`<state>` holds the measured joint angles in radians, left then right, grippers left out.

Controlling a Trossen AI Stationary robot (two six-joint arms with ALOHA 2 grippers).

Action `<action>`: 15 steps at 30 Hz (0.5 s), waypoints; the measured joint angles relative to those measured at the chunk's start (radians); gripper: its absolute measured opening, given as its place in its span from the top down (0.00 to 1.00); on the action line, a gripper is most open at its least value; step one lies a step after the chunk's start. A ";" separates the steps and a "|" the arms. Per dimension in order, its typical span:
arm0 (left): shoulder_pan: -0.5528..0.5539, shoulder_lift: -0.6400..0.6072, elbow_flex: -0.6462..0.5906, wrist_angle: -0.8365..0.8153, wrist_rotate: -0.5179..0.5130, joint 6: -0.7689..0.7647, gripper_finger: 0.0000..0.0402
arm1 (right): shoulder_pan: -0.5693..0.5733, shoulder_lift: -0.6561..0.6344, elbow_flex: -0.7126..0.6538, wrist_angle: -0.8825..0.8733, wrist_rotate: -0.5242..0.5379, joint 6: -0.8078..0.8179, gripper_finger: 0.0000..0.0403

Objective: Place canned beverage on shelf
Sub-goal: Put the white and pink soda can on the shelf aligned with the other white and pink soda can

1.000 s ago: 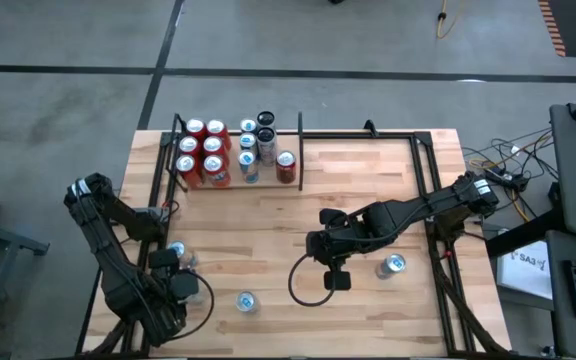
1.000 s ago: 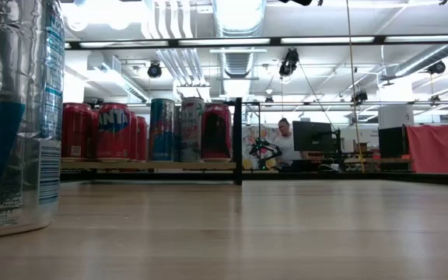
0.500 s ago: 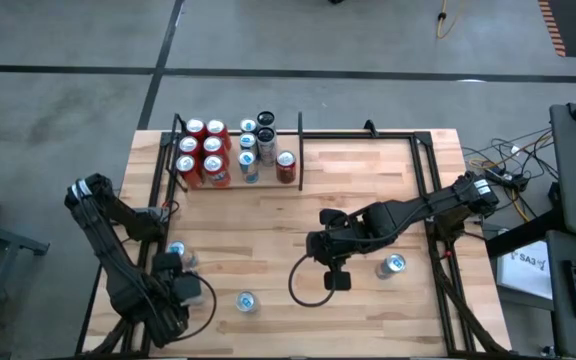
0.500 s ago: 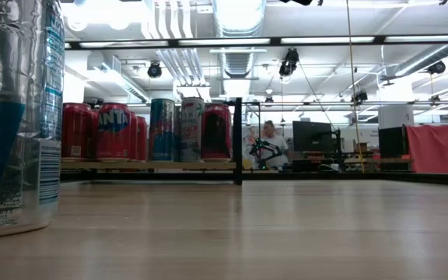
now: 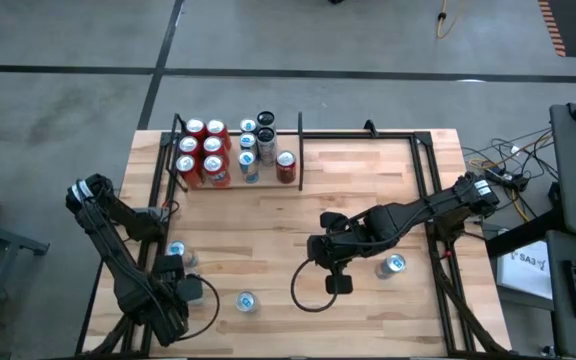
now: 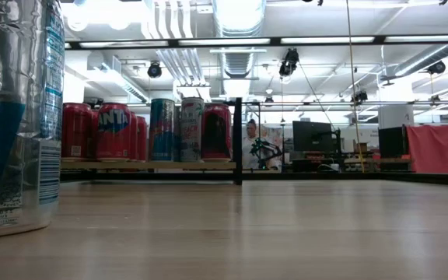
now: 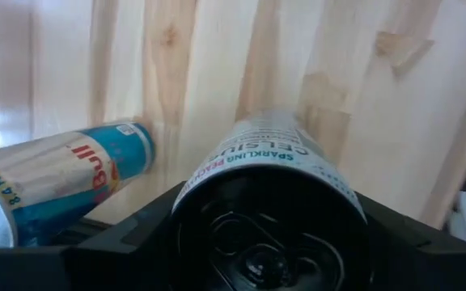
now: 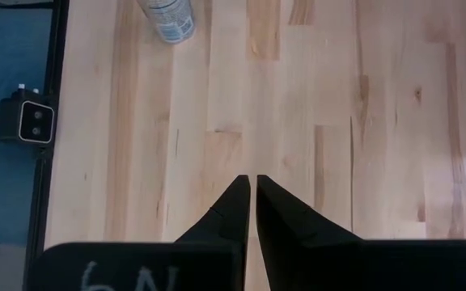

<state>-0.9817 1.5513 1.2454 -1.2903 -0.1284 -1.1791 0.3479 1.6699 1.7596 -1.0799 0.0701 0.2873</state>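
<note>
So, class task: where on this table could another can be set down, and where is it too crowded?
Free: the wide bare planks between the narrow shelf bay and the right frame rail, beyond the right end effector. Crowded: the narrow bay, packed with cans, and the near left corner around the left end effector, the can it holds and a blue can beside it.

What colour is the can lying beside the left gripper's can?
Blue and silver can, lying on its side; the left wrist view shows it best.

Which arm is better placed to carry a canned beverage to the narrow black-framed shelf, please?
Left: the left tool grips the white sparkling-drink aluminium can, while the right tool is shut and empty above the light wooden table.
</note>
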 joint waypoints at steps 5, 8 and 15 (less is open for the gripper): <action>0.003 0.000 0.082 -0.041 -0.032 0.019 0.40 | 0.010 0.000 -0.005 0.023 0.009 -0.036 0.97; 0.017 0.000 0.155 -0.134 -0.065 0.015 0.40 | 0.015 0.000 -0.025 0.083 0.017 -0.079 0.97; 0.108 -0.004 0.324 -0.281 -0.160 0.077 0.40 | 0.016 0.000 -0.132 0.265 0.164 -0.163 0.97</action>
<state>-0.8732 1.5471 1.5690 -1.5715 -0.2886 -1.1023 0.3639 1.6699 1.6277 -0.8149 0.2341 0.1246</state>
